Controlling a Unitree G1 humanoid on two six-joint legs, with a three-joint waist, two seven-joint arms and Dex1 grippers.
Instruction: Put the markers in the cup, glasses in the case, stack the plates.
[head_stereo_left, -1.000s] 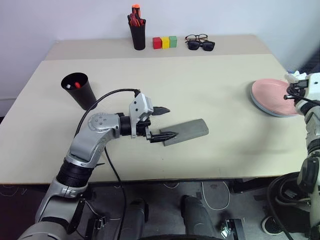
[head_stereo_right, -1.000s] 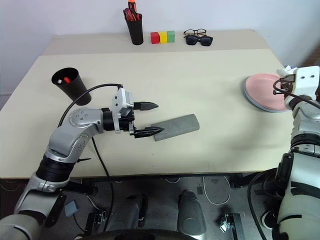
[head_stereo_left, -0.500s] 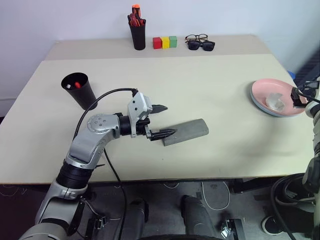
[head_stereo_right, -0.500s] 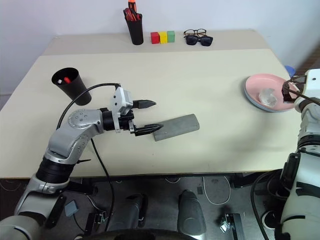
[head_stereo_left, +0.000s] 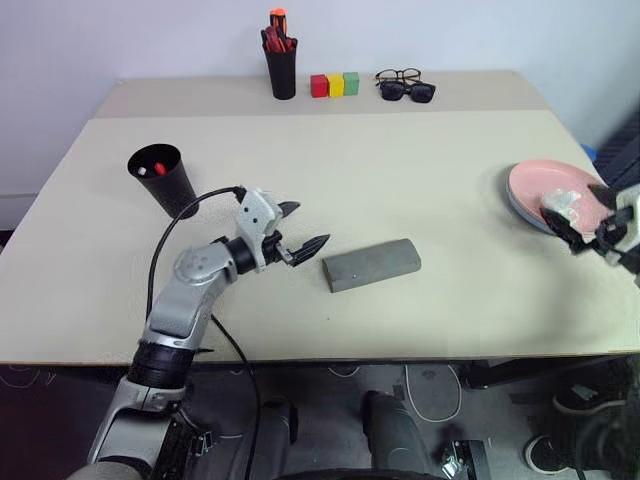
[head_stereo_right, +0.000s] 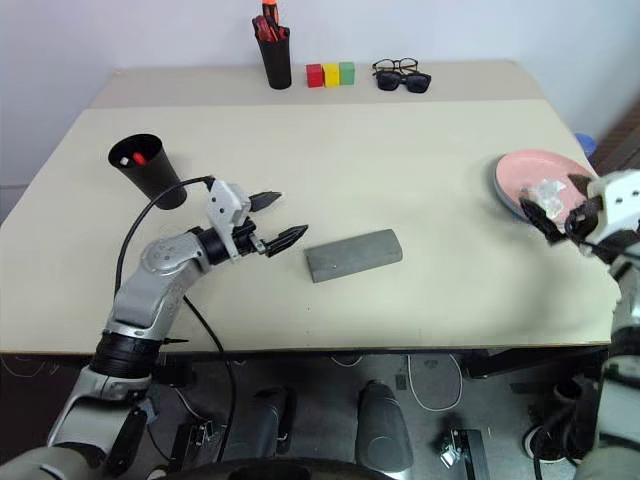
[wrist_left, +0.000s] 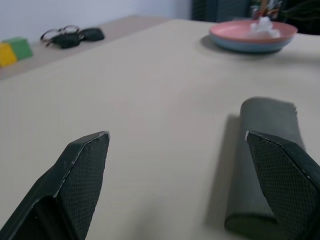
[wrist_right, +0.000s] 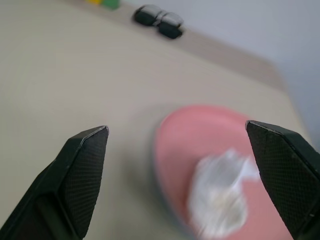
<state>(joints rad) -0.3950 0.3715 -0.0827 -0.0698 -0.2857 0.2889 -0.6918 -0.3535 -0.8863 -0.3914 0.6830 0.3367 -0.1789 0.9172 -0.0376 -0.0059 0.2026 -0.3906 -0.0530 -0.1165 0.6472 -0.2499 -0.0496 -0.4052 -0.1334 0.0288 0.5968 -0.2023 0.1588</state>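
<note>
Two plates (head_stereo_left: 545, 190) sit stacked at the right edge of my frame, pink on blue, with a crumpled white scrap (head_stereo_left: 560, 203) on top. My right gripper (head_stereo_left: 593, 219) hangs just beside them, fingers spread, holding nothing. My left gripper (head_stereo_left: 300, 229) is left of centre, fingers apart and empty, near the closed grey case (head_stereo_left: 371, 264) at mid-frame. I see both markers (head_stereo_left: 150, 170) inside the black cup (head_stereo_left: 164, 181) at left. At the top edge the wire-framed glasses (head_stereo_left: 398, 75) lie against dark sunglasses (head_stereo_left: 408, 91).
</note>
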